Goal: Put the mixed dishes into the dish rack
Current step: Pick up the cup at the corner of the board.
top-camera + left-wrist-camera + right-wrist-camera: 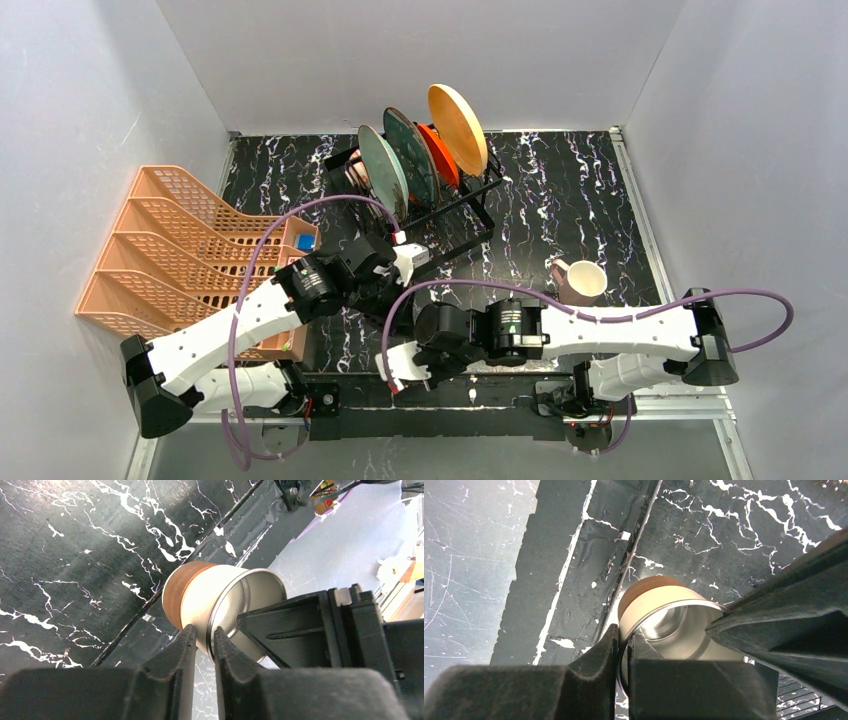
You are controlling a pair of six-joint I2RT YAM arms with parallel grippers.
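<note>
Left gripper (pixel 203 632) pinches the steel cup (pixel 210 592) rim; right gripper (pixel 623 639) clamps it too. Both hang over the front edge of the table.

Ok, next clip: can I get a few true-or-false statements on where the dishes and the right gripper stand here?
1. The pink mug is already in the dish rack. False: it stands on the table, to the right of the rack.
2. Several plates, among them a yellow plate, stand on edge in the dish rack. True.
3. The right gripper is open and empty. False: its fingers pinch the rim of a steel cup.
4. The steel cup has a brown band round its base. True.
5. The orange lattice rack holds plates. False: no plates show in it.
</note>
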